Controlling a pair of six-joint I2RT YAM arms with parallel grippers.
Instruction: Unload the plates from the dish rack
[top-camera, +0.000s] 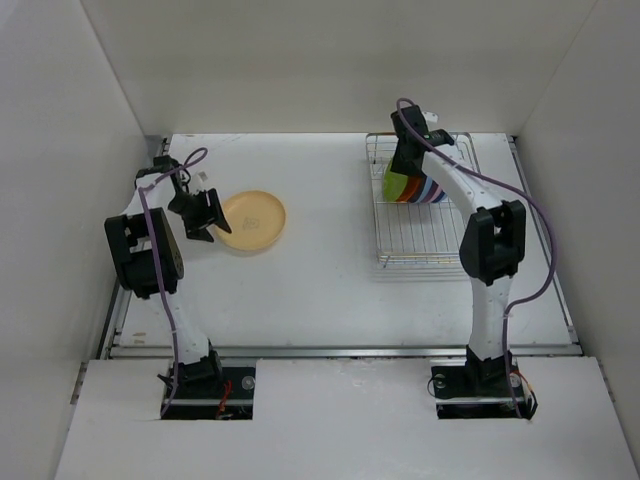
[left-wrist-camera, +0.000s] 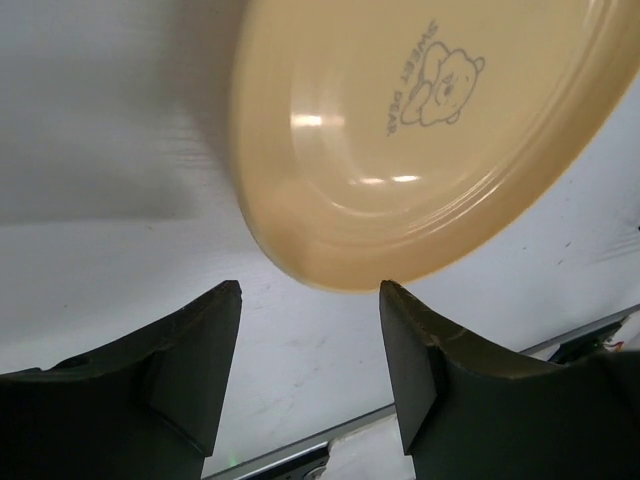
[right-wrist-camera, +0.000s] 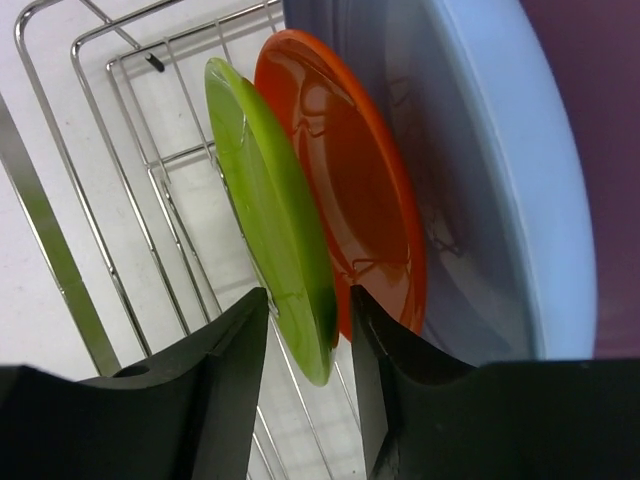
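Note:
A pale yellow plate lies flat on the table, left of the middle. My left gripper is open at its near-left rim, which sits just past the fingertips, and holds nothing. The dish rack holds upright plates: green, orange and light blue. My right gripper reaches down into the rack. Its fingers straddle the green plate's rim with narrow gaps on both sides, one finger slipped between green and orange.
The rack's near half shows bare wire. White walls enclose the table at the back and on both sides. A metal rail runs along the table's near edge.

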